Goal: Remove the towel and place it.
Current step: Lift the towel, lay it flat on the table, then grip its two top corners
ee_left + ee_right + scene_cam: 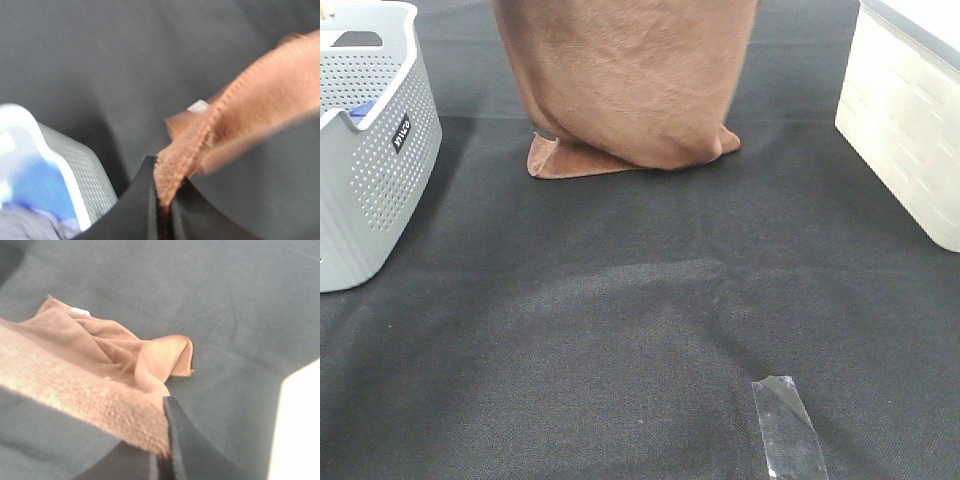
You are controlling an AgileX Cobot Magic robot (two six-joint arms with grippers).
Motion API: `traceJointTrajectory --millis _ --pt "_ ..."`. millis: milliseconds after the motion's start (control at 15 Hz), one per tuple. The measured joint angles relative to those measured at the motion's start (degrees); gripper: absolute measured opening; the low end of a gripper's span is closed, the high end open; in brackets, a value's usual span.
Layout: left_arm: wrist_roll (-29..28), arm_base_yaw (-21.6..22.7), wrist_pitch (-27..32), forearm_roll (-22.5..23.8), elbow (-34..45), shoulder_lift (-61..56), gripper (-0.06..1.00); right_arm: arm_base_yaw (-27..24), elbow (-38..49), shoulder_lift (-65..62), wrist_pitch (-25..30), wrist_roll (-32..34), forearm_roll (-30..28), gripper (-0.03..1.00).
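- Grey basket (370, 170): perforated plastic. It carries a small dark label (402, 133); the writing is too small to read.
- Towel (625, 90): brown terry cloth with stitched hems and a white tag (80, 312) at one corner. It hangs mid-table between the two containers, with its lower end folded on the black cloth table (620, 350).
- Left gripper (167, 182): jaws closed on the towel's hemmed edge.
- Right gripper (160, 452): jaws closed on the towel's upper edge.
- White bin (910, 130): block-patterned wall, right edge of the table.
- Clear tape strip (788, 425): stuck flat near the front edge.
- Bare cloth lies open in front of the towel.
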Motion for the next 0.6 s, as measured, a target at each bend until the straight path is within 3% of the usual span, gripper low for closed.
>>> traceJointTrajectory --millis 200,400,600 --pt "0.00 0.00 0.00 -5.79 14.09 -7.22 0.00 0.00 8.37 -7.51 0.00 1.78 0.00 0.01" --pt "-0.46 0.00 -0.11 -7.79 33.46 -22.00 0.00 0.06 26.47 -20.57 0.40 3.15 0.23 0.01" --pt "-1.55 -0.34 -0.63 -11.63 50.36 -36.67 0.00 0.46 40.85 -33.06 0.40 4.64 4.30 0.01"
